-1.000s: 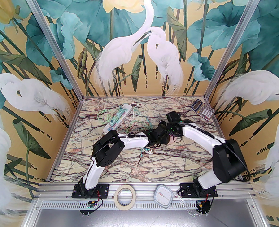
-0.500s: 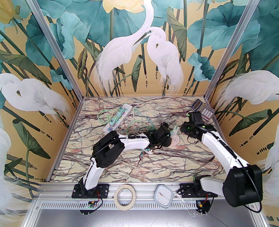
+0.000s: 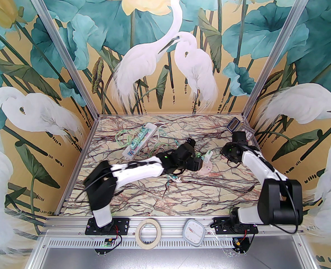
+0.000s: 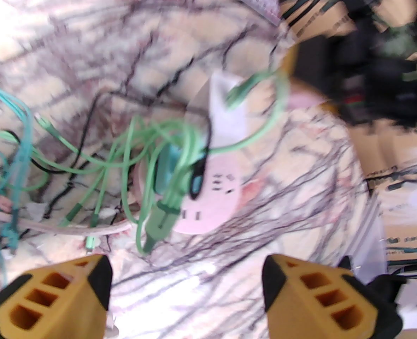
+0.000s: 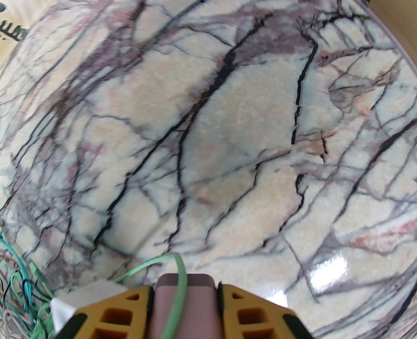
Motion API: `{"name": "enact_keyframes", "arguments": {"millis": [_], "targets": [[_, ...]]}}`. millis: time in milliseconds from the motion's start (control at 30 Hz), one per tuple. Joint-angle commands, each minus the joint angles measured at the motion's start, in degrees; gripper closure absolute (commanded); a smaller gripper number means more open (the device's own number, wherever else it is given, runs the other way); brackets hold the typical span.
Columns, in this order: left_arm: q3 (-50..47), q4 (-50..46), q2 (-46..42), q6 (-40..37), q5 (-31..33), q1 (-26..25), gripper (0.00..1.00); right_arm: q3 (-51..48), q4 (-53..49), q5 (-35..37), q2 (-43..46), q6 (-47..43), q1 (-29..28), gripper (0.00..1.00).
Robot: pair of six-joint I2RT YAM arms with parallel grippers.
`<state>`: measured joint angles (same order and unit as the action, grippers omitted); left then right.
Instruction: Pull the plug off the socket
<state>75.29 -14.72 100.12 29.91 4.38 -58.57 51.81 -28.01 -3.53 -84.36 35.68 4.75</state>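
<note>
The round pink socket (image 3: 206, 169) lies flat on the marble table, its slots showing in the left wrist view (image 4: 212, 192). The plug (image 3: 209, 155) is a pink block, apart from the white block that sits just past the socket's far edge. My right gripper (image 3: 221, 151) is shut on the plug, with a green cable running across it. My left gripper (image 3: 199, 164) stands open at the socket's left side. Its yellow fingers (image 4: 88, 284) are spread, with nothing between them.
A white power strip (image 3: 138, 140) with teal plugs lies at the back left. Tangled green and teal cables (image 3: 160, 147) run from it toward the socket. A calculator (image 3: 239, 127) sits in the back right corner. A tape roll (image 3: 148, 232) and a white dial (image 3: 193, 231) rest on the front rail.
My left gripper has opened and its arm has risen higher. My right arm has drawn back to the right, taking the plug off the socket, which now shows.
</note>
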Motion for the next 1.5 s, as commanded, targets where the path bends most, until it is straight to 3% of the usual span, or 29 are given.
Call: {"name": "enact_keyframes", "arguments": {"millis": [0,200,433,533,700,767,833,900,967,1267,1367,1467], "targets": [[-2.6,-0.3,-3.28,-0.56,2.11,-0.19,0.22,3.05,3.69,-1.84,-3.33,-1.14,1.81,0.83],[-5.02,0.0,-5.2,0.01,2.71,-0.2,0.19,6.9,5.26,-8.05,-12.65,-1.29,3.37,0.83],[-6.91,0.52,-5.16,0.59,2.37,-0.23,0.18,7.51,5.19,-10.03,-18.23,-1.54,3.41,0.75],[-7.1,0.74,-4.9,0.76,2.3,-0.23,0.17,7.83,2.91,-10.53,-18.04,-0.81,3.32,0.49],[-6.5,1.16,-3.89,1.31,2.33,-0.23,0.16,3.49,2.98,-3.98,-8.7,-0.5,2.35,0.27],[-6.25,2.16,-3.57,1.84,2.63,-0.23,0.15,2.65,1.42,-0.34,-4.65,-1.0,1.86,0.06],[-5.83,2.83,-3.26,1.85,3.05,-0.26,0.15,1.41,1.12,0.35,-0.57,-1.23,1.5,0.01],[-5.01,2.8,-2.71,1.91,3.74,-0.21,0.13,0.23,0.95,0.79,2.87,-1.01,1.06,0.01],[-3.98,2.37,-2.07,1.91,4.25,-0.19,0.01,-0.76,0.77,1.62,6.44,-0.8,0.38,0.01],[0.11,2.3,3.54,1.63,3.12,-0.26,0.0,-12.4,13.05,-0.72,18.85,-1.23,-6.46,0.01],[0.95,3.24,5.46,1.56,1.39,-0.4,0.03,-16.92,17.35,0.0,21.53,1.35,-6.9,0.01],[2.11,3.43,7.55,1.04,-0.13,-1.09,0.17,-21.12,20.22,2.52,24.29,3.34,-6.93,0.01]]}}
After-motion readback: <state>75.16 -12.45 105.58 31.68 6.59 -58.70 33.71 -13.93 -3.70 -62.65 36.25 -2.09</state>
